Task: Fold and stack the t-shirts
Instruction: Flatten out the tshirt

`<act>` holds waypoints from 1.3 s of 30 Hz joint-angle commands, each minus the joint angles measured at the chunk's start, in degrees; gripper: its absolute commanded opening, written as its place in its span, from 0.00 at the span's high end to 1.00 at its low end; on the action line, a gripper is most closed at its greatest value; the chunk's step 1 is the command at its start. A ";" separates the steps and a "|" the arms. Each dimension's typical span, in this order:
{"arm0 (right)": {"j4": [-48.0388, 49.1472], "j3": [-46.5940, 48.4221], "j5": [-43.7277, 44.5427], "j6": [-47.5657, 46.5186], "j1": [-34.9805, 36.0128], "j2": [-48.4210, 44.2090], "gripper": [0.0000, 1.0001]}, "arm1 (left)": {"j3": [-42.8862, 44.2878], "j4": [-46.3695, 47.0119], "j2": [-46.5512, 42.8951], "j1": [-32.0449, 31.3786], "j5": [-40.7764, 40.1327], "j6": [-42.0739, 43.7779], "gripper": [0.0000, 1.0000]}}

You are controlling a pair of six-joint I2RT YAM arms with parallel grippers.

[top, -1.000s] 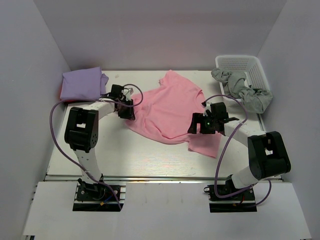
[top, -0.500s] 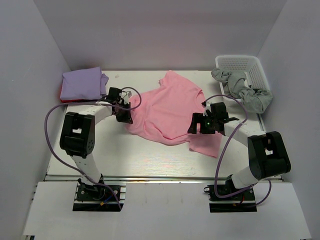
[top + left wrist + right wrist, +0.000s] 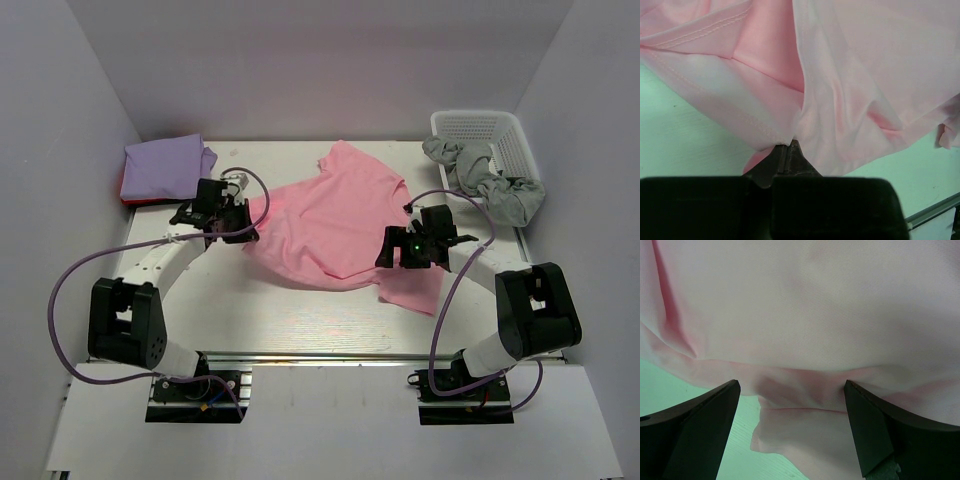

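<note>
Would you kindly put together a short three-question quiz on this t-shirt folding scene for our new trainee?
1. True or false: the left gripper is shut on an edge of the pink t-shirt.
2. Pick one. The right gripper is: A shut on the pink t-shirt; B open over the pink t-shirt; C out of every view.
3. Fill in: the folded lavender t-shirt lies at the far ___ corner of the table.

Key: 1 true; 2 B; 3 left.
</note>
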 commanded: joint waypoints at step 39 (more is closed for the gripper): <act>3.46 -1.74 -1.11 0.48 0.00 -1.91 0.10 | -11.16 5.92 4.97 -1.06 -2.64 -2.15 0.22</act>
